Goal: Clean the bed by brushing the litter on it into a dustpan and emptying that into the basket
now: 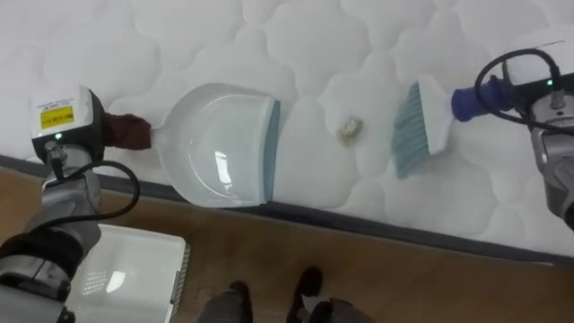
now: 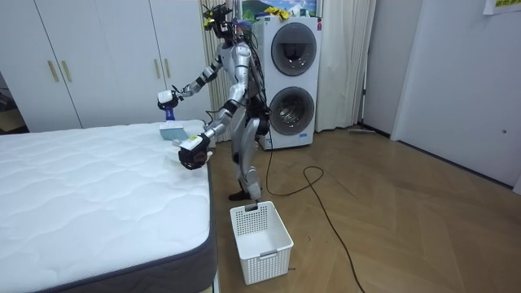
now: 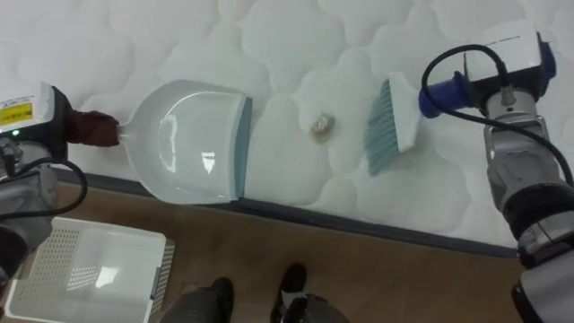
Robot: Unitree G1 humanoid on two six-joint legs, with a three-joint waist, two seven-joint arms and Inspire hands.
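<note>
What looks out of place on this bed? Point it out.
A small crumpled scrap lies on the white mattress between the dustpan and the brush, touching neither. It is the one bit of litter there.

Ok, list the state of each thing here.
dustpan: empty, left hand shut on its handle
brush: right hand shut on its handle, clear of scrap
paper scrap: crumpled, loose on mattress between them
basket: empty, upright on floor
washer doors: shut
</note>
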